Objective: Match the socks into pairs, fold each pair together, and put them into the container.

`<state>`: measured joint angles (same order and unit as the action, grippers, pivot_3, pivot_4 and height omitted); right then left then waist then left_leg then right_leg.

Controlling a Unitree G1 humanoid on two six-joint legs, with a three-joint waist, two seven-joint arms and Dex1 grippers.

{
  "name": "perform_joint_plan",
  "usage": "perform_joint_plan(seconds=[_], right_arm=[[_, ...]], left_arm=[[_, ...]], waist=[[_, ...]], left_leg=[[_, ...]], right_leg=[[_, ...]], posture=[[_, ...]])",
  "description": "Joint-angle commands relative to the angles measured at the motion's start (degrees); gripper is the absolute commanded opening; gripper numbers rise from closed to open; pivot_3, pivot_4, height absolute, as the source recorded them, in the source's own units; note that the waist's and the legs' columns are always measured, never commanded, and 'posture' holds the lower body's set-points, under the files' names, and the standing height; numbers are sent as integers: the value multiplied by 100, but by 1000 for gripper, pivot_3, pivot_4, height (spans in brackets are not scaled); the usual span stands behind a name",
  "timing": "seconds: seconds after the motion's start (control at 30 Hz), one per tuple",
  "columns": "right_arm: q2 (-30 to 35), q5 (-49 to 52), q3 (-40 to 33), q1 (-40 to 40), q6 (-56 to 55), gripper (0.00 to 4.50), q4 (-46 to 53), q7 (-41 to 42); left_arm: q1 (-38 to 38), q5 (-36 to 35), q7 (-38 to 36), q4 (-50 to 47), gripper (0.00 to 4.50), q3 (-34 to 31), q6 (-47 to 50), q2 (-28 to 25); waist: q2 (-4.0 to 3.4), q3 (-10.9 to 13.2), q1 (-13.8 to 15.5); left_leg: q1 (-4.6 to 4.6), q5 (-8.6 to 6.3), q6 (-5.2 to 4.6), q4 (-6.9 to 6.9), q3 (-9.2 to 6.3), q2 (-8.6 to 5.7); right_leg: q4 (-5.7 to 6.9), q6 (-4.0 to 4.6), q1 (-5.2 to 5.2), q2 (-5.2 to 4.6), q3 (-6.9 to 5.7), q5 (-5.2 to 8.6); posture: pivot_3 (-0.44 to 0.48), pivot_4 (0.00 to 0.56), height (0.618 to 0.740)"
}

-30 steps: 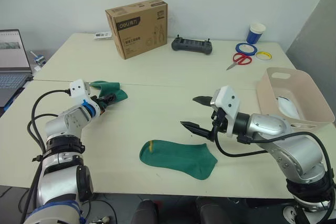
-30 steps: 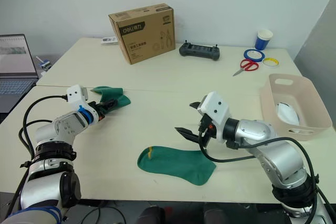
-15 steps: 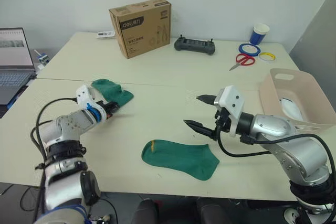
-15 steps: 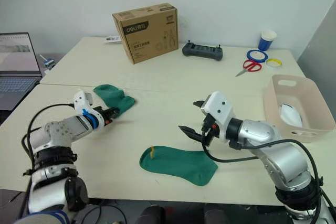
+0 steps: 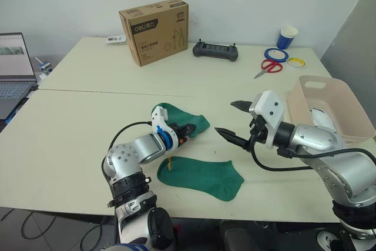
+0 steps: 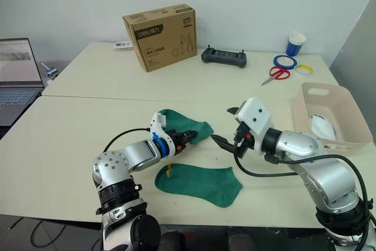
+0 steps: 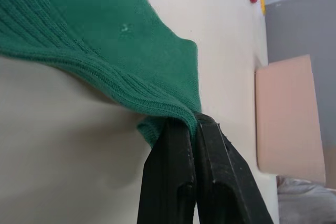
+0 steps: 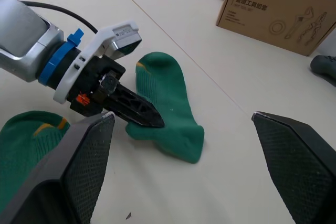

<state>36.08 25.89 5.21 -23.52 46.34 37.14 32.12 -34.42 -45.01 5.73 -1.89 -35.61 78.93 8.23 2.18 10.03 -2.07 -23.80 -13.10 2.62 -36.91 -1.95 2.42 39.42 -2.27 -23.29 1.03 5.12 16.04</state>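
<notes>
My left gripper (image 5: pixel 189 129) is shut on the edge of a dark green sock (image 5: pixel 181 117) at the middle of the table. In the left wrist view its black fingers (image 7: pixel 178 171) pinch the ribbed fabric (image 7: pixel 105 35). A second dark green sock (image 5: pixel 202 176) lies flat just in front, near the table's front edge. My right gripper (image 5: pixel 225 117) stands open just to the right of the held sock, with nothing between its fingers. In the right wrist view the left gripper (image 8: pixel 152 120) and held sock (image 8: pixel 168 93) are close ahead. The pinkish-beige container (image 5: pixel 354 117) at the right holds a white computer mouse (image 5: pixel 322 119).
At the back stand a brown cardboard box (image 5: pixel 154 30), a black controller (image 5: pixel 215 50), red scissors (image 5: pixel 267 67), tape rolls (image 5: pixel 275 54) and a blue cup (image 5: pixel 286 36). A laptop (image 5: pixel 14 69) sits at the far left edge.
My left gripper has shut on the green sock and dragged it from the table's left side to the middle, beside the other green sock. The right gripper has stayed open, barely moved.
</notes>
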Motion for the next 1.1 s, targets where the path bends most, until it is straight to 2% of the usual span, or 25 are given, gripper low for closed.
perform_joint_plan(seconds=[0.03,0.1,0.27,0.37,0.47,0.53,0.63,0.7,0.77,0.9,1.0,1.1], right_arm=[[76,-8,-193,-5,28,4500,287,-76],[93,-5,-202,29,66,4500,339,-96],[131,7,-232,141,131,4500,456,-143],[145,6,-239,197,138,4500,500,-154],[174,-24,-212,233,117,4500,510,-140],[198,-45,-198,243,101,4500,511,-132],[207,-37,-201,232,103,4500,513,-128],[208,-30,-195,208,115,4500,512,-126],[196,-11,-155,152,154,4500,511,-124],[166,14,-66,58,237,4500,509,-132],[163,29,-17,18,317,4500,527,-129],[185,49,5,29,410,4500,581,-130]], left_arm=[[50,-289,-114,-211,648,270,96,248],[85,-459,-171,-357,1238,311,308,173],[70,-922,-579,-784,2774,314,970,-565],[119,-1199,-1247,-1082,3686,600,1235,-1492],[478,-1053,-2472,-1494,4466,1587,678,-2861],[710,-567,-3309,-1563,4466,2224,-194,-3719],[924,893,-4869,-1159,4466,3311,-2601,-4961],[919,1863,-5671,-600,4466,3864,-4357,-5453],[690,2870,-6375,370,4466,4368,-6402,-5776],[-196,4255,-6773,2523,4466,5029,-9437,-5721],[-867,4879,-6718,3865,4466,5327,-10752,-5413],[-1469,5494,-6337,4913,4466,5545,-11555,-5076]], waist=[[0,0,10],[0,0,22],[0,0,6],[0,1,-6],[-6,3,-36],[-9,5,-31],[-14,8,-19],[-17,10,11],[-17,10,31],[-17,10,63],[-17,10,71],[-17,10,68]], left_leg=[[-1,0,0,0,0,-1],[-4,0,0,0,0,-4],[-7,0,0,1,0,-4],[-3,0,1,3,-2,1],[1,1,2,7,-3,3],[1,2,5,9,0,1],[0,2,7,13,7,-1],[0,3,7,17,15,-1],[0,2,6,20,30,0],[-9,2,4,22,46,2],[-20,1,1,21,48,0],[-30,0,-1,17,47,0]], right_leg=[[0,0,0,0,0,0],[-6,-1,0,-3,0,0],[-16,-6,1,-3,0,-3],[-13,-5,1,1,-2,-3],[-12,-5,0,2,-3,-3],[-16,-4,1,-2,-1,-2],[-34,5,2,-8,-1,-7],[-41,22,1,-10,3,-3],[-44,45,-3,-14,11,10],[-49,48,-13,-14,22,12],[-49,16,-19,-13,23,-6],[-48,7,-25,-11,23,-8]], posture=[[0,150,723],[0,150,723],[0,150,723],[0,150,723],[0,150,723],[0,150,723],[0,150,723],[0,150,723],[0,150,723],[0,150,723],[0,150,723],[0,150,723]])
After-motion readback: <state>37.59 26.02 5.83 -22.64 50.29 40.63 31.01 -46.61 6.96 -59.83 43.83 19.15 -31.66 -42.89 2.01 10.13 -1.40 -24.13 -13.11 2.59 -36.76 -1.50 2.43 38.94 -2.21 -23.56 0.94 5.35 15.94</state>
